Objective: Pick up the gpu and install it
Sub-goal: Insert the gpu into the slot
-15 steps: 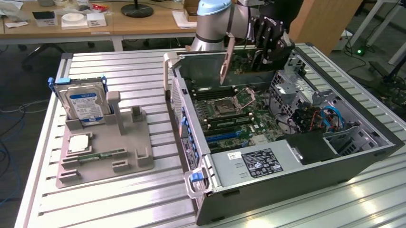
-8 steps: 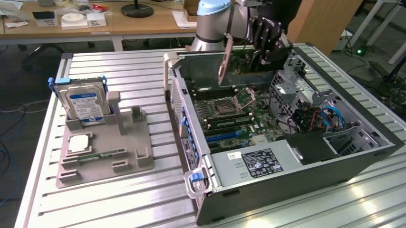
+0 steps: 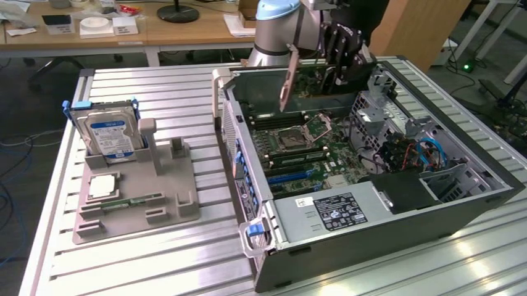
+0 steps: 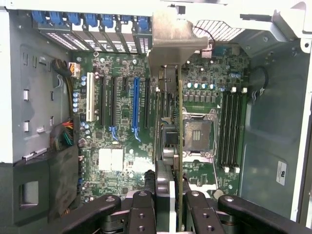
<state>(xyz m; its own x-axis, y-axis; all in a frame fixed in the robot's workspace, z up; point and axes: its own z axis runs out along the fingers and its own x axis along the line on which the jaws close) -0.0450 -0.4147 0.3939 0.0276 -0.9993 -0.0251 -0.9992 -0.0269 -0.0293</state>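
GPU card hangs in the air above the open computer case, held edge-on by the end effector, whose fingers are closed on the rear part of the card, partly closed and not wide. In the wrist view the card runs as a thin line over the motherboard, with its silver bracket pointing toward the row of blue slot latches at the rear wall of the case. It is above the board, near the CPU socket, and I judge it is not yet seated in any slot.

I think the card is light and stiff, but fragile: the circuit board can crack if it is bent, and the small parts on it do not like pressure. The thin flat sides give the fingers a good hold, but the smooth surface could slip if the card meets resistance. The best place to hold seems to be the end away from the bracket, as now, so the connector edge stays free.

Hard to see: the connector edge of the card is hidden, because the card is seen edge-on. In the exterior view the end effector is dark against the arm and its fingers cannot be made out clearly. Which slot, the long blue slot or a black one beside it, lies under the card I cannot tell
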